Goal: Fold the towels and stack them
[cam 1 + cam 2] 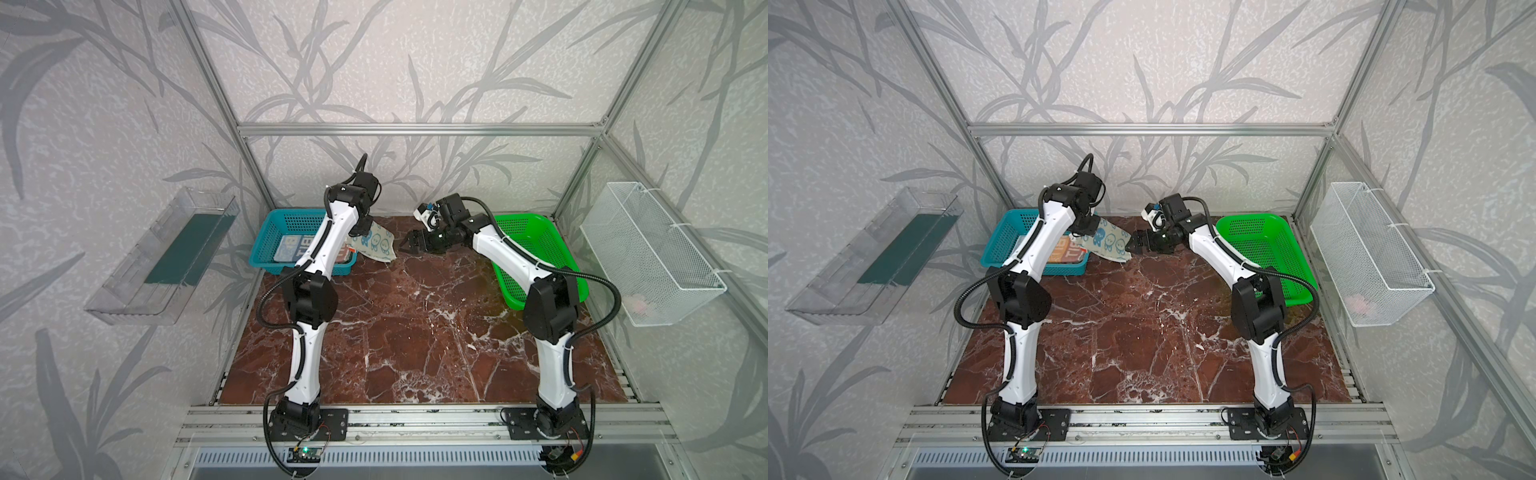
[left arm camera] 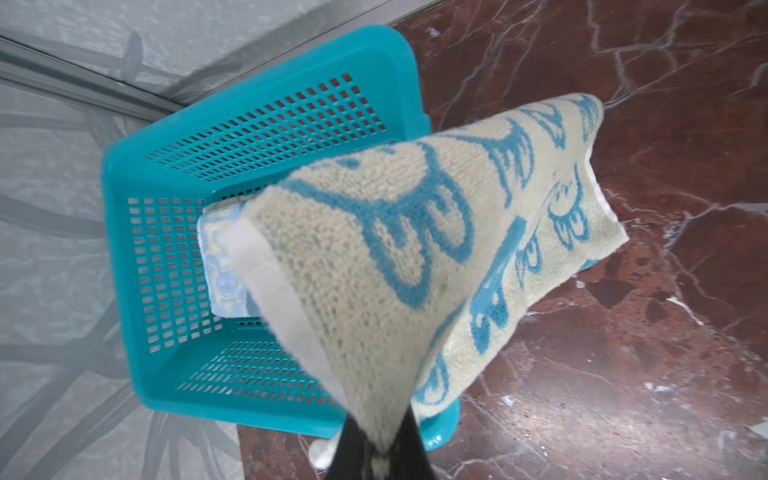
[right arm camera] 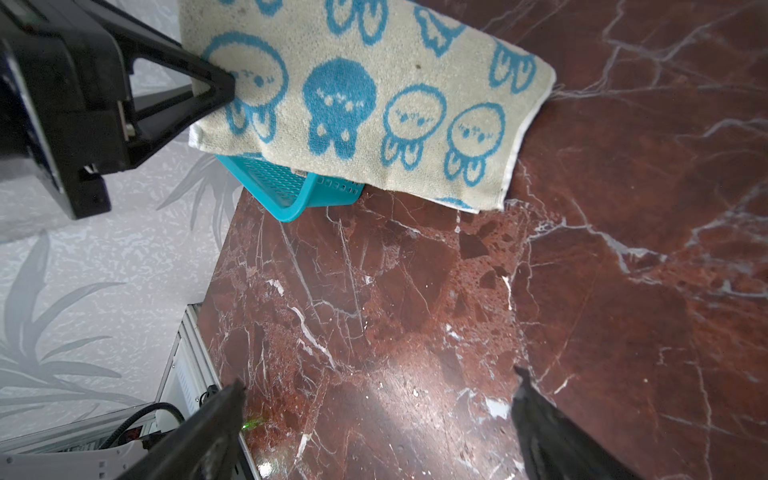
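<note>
Marble worktop (image 1: 415, 324) carries a blue basket (image 1: 262, 239) at the far left, folded towels (image 1: 296, 248) stacked inside. Cream-and-blue bunny towel (image 1: 376, 245), doubled over, hangs above basket edge and worktop, probably headed for that stack. Left pincer (image 2: 380, 451) pinches its corner. Right pincer (image 1: 409, 246) is spread wide, empty, just beside the towel.

Bright, even, diffuse light fills both top views, with shadows soft and faint; the marble counter (image 3: 395, 291) carries a pale patch of glare in the right wrist view; the right fingers (image 3: 199, 436) sit dark and unfocused there; the cream-and-blue towel (image 2: 374, 257) blurs closest to the left wrist lens.
</note>
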